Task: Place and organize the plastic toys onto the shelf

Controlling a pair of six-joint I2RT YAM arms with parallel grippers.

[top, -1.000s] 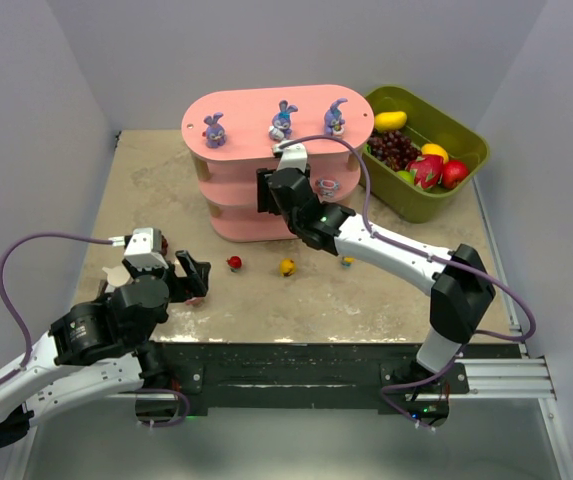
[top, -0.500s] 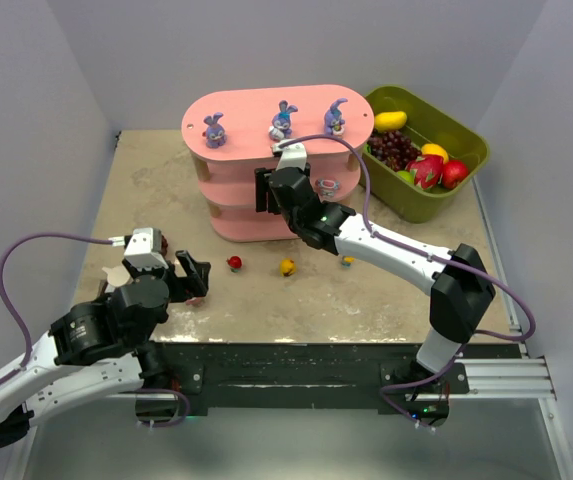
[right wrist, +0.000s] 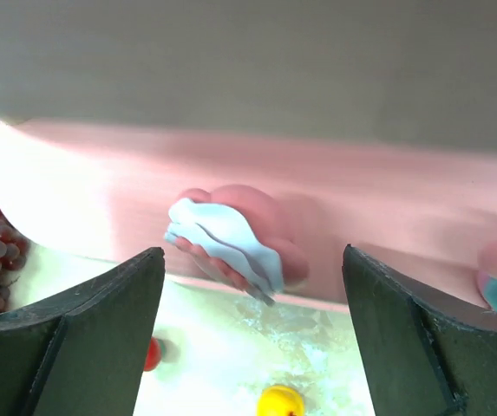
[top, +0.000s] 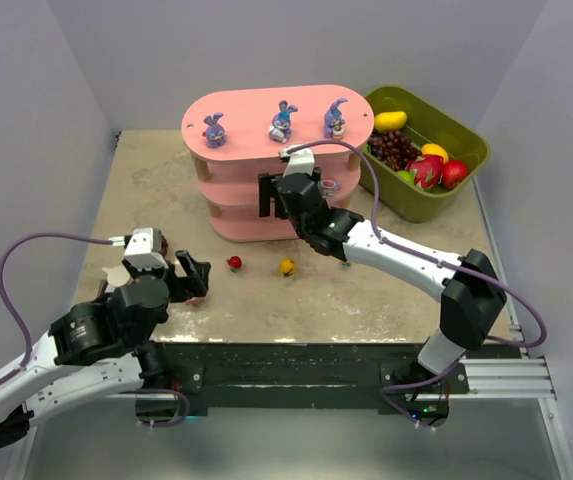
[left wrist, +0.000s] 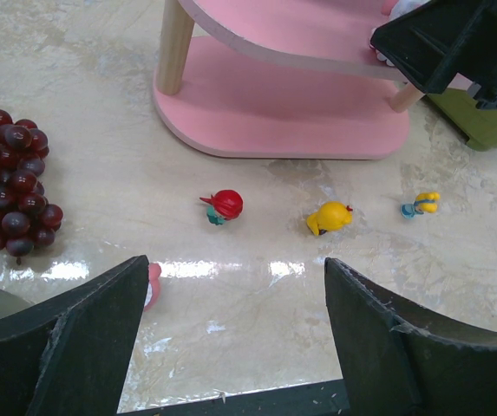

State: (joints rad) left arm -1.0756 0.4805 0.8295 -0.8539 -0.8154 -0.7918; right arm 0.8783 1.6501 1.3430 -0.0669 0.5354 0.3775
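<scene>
on the middle board of the shelf, the pink-and-white toy lay free between the wide-apart jaws of the right gripper; that placement looked done. the next move called for backing out cleanly, then fetching the red toy from the table. the left gripper hovered open. no writing was legible.

The top camera looked down from above and behind the near edge, taking in the whole desk, with the pink shelf at the far middle. The left wrist camera sat low, facing the shelf's lower boards. The right wrist camera hung very close to one board. All three views showed the yellow toy and the red toy.
</scene>
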